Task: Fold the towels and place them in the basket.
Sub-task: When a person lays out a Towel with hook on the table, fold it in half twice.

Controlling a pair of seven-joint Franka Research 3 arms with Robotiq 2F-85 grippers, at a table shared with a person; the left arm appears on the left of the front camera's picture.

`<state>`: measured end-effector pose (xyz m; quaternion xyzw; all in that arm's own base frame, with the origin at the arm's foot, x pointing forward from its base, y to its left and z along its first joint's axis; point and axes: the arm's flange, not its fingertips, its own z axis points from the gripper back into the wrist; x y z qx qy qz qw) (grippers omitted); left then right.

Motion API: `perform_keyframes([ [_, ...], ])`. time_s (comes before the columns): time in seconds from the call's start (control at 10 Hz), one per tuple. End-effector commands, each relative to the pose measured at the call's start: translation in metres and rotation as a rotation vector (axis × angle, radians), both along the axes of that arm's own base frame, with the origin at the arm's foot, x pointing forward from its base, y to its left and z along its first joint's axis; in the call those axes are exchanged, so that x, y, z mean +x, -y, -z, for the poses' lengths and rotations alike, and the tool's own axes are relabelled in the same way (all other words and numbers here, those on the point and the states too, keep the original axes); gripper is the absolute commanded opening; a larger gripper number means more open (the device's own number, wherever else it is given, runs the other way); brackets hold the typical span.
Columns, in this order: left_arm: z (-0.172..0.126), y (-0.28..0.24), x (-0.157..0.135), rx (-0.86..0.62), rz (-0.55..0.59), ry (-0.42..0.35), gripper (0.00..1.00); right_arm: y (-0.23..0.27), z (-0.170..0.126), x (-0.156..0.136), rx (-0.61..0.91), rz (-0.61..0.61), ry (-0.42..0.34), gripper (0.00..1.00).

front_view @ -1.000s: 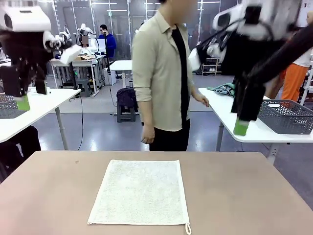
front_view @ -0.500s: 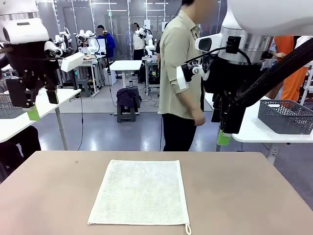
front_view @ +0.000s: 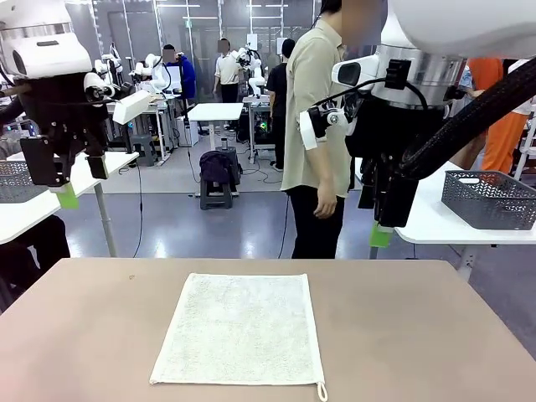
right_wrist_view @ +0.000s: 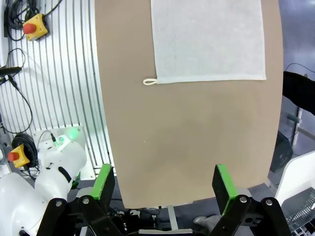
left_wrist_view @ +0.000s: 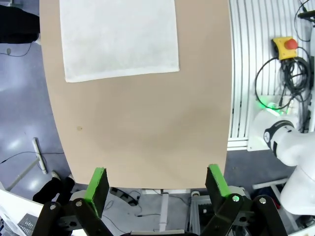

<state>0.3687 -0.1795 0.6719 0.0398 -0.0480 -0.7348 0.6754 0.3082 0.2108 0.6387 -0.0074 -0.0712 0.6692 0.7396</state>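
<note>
Brown tabletop (front_view: 419, 335), one flat cream towel (front_view: 239, 328) at centre.

No readable text or labels.

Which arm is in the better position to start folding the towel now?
Probably right: the right gripper hangs open, lower and closer to the towel than the left gripper.

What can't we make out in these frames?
Towel: one end cut off by the top edge in both wrist views.
Basket: front view, cut by the right edge; its mesh wall hides the inside.
Background benches: front view, too small to tell their contents.
</note>
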Motion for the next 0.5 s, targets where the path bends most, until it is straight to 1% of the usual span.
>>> perform_keyframes([
  [0.0,-0.003,-0.004,-0.001,0.0,0.007,0.001,1.0,0.001,0.002,0.0,-0.005,0.002,0.0,1.0],
  [0.1,0.0,0.0,0.0,0.0,0.0,0.0,1.0,0.0,0.0,0.0,0.0,0.0,0.0,1.0],
  [0.2,0.02,0.007,0.006,-0.015,0.008,0.015,1.0,0.0,0.012,0.012,-0.012,-0.001,-0.057,1.0],
  [0.3,0.043,0.015,0.011,-0.044,0.028,0.03,1.0,-0.004,0.03,0.018,-0.017,-0.009,-0.046,1.0],
  [0.4,0.066,0.018,0.017,-0.061,0.022,0.026,1.0,-0.005,0.046,0.024,-0.019,-0.005,-0.04,1.0],
])
